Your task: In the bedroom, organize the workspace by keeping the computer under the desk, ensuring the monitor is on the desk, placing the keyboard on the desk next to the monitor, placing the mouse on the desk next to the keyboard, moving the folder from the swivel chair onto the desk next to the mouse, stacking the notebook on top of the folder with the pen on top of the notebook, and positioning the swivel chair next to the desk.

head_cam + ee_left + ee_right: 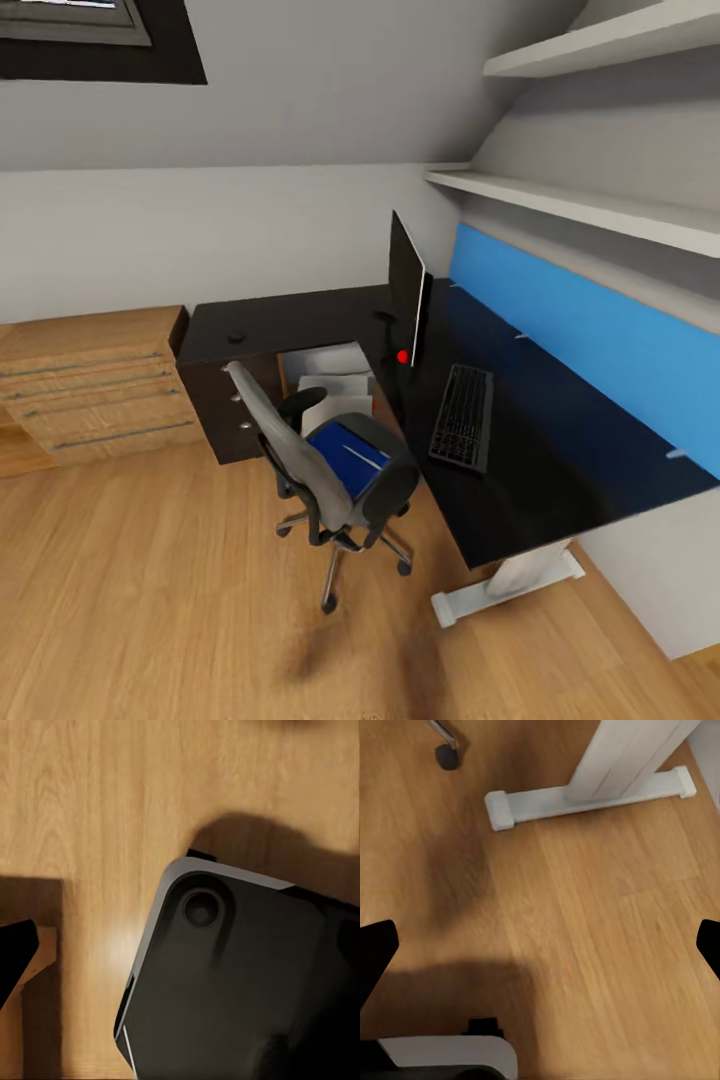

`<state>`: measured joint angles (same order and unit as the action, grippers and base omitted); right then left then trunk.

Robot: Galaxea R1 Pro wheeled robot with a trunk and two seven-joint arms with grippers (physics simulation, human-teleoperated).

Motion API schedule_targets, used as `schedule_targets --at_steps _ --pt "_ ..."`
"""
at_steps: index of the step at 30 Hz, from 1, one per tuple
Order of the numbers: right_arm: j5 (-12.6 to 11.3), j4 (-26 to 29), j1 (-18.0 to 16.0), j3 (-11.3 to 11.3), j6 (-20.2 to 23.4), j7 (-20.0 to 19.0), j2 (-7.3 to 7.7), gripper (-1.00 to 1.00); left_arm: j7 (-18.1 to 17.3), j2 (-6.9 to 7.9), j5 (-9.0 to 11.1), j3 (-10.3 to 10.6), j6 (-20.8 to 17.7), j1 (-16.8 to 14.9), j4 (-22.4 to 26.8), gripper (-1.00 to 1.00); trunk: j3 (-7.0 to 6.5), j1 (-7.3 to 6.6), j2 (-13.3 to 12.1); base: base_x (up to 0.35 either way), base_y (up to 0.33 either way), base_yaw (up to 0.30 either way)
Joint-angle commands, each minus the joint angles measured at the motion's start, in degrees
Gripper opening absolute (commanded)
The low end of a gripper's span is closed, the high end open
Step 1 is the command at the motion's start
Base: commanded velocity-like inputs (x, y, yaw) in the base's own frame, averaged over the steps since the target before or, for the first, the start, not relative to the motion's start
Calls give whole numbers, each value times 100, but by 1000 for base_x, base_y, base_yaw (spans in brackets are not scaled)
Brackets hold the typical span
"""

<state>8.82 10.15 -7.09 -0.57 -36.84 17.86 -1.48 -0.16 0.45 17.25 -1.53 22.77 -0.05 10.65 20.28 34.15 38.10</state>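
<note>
Folder (345, 455) on swivel chair (330, 470) seat beside worktop (540, 450), awaiting transfer; keyboard (463, 416) by monitor (408, 290); mouse (236, 338) far corner; right fingers (379, 952) spread, left unclear

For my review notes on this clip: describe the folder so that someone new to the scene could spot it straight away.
Start at the long black L-shaped desk under the blue wall panel. The grey swivel chair stands in front of it on the wooden floor. The folder lies flat on the chair's seat: a bright blue rectangle with a thin white stick lying on it, the only blue thing off the wall.
</note>
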Motion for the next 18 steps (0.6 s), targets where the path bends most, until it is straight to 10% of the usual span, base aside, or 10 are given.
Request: schedule_targets --at_steps 1,18 --pt "59 -4 -3 -5 2 43 -1 100 -2 -6 -2 -14 14 -2 6 100 11 -2 6 -262 -146 258" --pt "59 -4 -3 -7 2 33 -1 100 -2 -4 -2 -14 58 2 7 100 81 -2 6 -96 -91 258"
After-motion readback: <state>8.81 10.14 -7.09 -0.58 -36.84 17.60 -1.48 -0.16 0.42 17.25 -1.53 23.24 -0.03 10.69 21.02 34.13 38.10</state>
